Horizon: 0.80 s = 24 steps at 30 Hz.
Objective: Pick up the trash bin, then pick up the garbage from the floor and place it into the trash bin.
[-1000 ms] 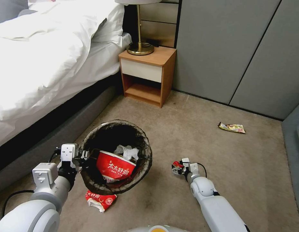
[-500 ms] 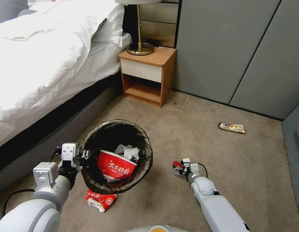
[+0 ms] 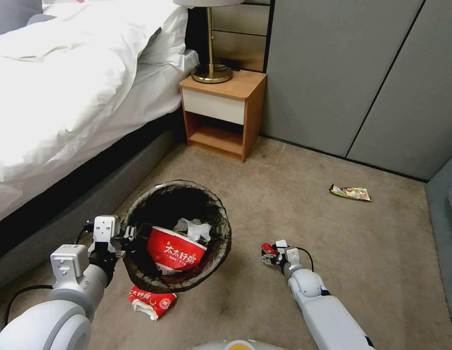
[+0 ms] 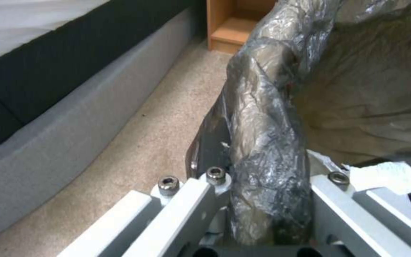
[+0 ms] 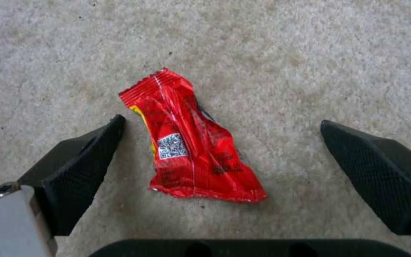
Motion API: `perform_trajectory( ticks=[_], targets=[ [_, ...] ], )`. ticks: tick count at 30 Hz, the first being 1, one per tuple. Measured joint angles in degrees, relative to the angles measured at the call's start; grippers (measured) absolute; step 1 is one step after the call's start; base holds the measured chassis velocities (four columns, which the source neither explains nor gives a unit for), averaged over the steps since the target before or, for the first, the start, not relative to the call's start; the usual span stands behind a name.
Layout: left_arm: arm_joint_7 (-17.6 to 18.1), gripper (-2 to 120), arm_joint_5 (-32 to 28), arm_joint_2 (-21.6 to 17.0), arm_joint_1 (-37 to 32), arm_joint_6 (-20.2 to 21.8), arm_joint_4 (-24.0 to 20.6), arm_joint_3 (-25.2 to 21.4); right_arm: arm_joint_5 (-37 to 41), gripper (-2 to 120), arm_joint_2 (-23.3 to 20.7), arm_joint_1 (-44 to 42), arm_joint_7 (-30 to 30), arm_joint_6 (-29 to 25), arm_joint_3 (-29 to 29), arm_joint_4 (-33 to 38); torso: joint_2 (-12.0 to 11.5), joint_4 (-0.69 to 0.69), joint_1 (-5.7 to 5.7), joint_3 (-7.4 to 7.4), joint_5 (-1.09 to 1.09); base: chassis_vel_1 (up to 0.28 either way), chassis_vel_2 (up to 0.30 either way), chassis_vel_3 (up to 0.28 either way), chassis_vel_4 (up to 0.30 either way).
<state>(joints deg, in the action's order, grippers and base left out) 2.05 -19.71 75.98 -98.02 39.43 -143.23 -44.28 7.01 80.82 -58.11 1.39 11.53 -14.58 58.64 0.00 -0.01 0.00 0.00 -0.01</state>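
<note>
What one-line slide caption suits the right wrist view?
Open right gripper poised over a red snack wrapper lying on the carpet.

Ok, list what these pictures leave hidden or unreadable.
- Head view: the red wrapper is mostly hidden behind the right gripper.
- Head view: the trash bin hides its own bottom beneath the noodle bowl.
- Head view: print on the far wrapper too small.

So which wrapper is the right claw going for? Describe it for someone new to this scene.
On the carpet right of the trash bin, the right claw is open around a red wrapper. It is small, crinkled, with a QR code; the other red wrapper lies below the bin.
</note>
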Motion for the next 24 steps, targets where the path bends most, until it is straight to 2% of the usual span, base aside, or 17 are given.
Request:
perform_trajectory(
  ticks=[6,9,10,12,13,17,19,23,24],
  targets=[
    [-0.03,1,0.01,-0.08,-0.01,-0.04,0.0,-0.04,0.05,96,0.13,0.02,0.03,-0.72,-0.01,-0.21,0.0,0.01,0.0,0.0,0.01,0.0,0.0,0.0,0.0],
    [-0.05,1,0.01,-0.14,-0.01,-0.05,0.0,-0.05,0.14,85,0.2,-0.09,0.15,-1.04,-0.02,-0.08,0.0,0.01,0.0,0.0,0.01,0.0,0.0,0.0,0.0],
    [-0.05,1,0.01,-0.14,-0.01,-0.05,0.0,-0.05,0.14,85,0.2,-0.09,0.15,-1.04,-0.02,-0.08,0.0,0.01,0.0,0.0,0.01,0.0,0.0,0.0,0.0],
    [-0.07,1,0.01,-0.15,-0.02,-0.06,0.0,-0.03,0.2,73,0.23,-0.34,0.2,-1.15,0.0,0.33,0.0,0.02,0.0,0.0,0.02,0.0,0.0,0.0,0.0],
    [-0.07,1,0.01,-0.15,-0.02,-0.06,0.0,-0.03,0.2,73,0.23,-0.34,0.2,-1.15,0.0,0.33,0.0,0.02,0.0,0.0,0.02,0.0,0.0,0.0,0.0],
    [-0.18,1,0.08,-0.16,-0.01,-0.1,0.0,-0.02,0.29,54,0.28,-0.43,0.22,-1.26,-0.04,0.52,0.0,0.02,0.0,0.0,0.02,0.0,0.0,0.0,0.0],
    [-0.21,1,0.1,-0.16,0.0,-0.12,0.0,-0.02,0.31,52,0.3,-0.42,0.22,-1.27,-0.04,0.52,0.0,0.02,0.0,0.0,0.02,0.0,0.0,0.0,0.0],
    [-0.29,1,0.15,-0.27,0.08,-0.16,0.0,0.0,0.33,33,0.37,-0.35,0.21,-1.39,-0.15,0.23,0.0,0.02,0.0,0.0,0.02,0.0,0.0,0.0,0.0],
    [-0.29,1,0.15,-0.27,0.08,-0.16,0.0,0.0,0.33,33,0.37,-0.35,0.21,-1.39,-0.15,0.23,0.0,0.02,0.0,0.0,0.02,0.0,0.0,0.0,0.0]
  ],
)
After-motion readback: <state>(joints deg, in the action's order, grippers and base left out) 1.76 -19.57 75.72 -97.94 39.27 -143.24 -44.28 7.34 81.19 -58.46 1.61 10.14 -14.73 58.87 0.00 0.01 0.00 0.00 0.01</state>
